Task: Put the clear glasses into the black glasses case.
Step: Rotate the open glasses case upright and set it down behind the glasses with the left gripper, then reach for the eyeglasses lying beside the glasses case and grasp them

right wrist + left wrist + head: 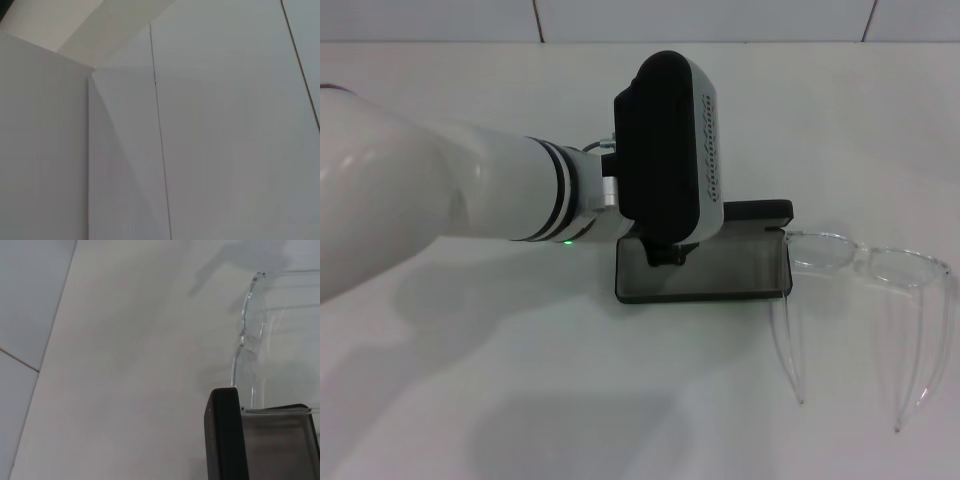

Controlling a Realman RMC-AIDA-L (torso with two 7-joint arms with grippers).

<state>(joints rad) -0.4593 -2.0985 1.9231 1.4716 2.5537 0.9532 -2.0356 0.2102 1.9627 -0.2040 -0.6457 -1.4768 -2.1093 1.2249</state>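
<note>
the left gripper (665,255) hangs over the black glasses case (720,272), wrist block covering the case's left-rear part in the head view. fingers are mostly hidden under that block; the gripper is part open, but can't tell if it's pinching the lid. the left wrist view shows none of the fingers either, only the case edge (225,435) & its grey lining.

case is open: grey-lined tray lies flat on the white table (620,400), lid stands up at the back, seen as a black strip to the right of the gripper. likely the arm is there to steady the case or prop the lid so it stays open for loading; that's a guess, contact isn't visible.

the clear glasses (865,265) sit on the table to the right of the gripper, outside the case. frame front touches or nearly touches the case's right end, can't tell which. temples are unfolded & run toward the robot, so as they lie they prob won't fit the tray w/o folding or turning.

right arm isn't in the head view; its wrist cam sees only pale wall panels, so it looks parked away from the work.

judgement: task not done yet, glasses need a pickup & move left into the tray. thin clear temples will be a slippery, easy-to-miss grip.
</note>
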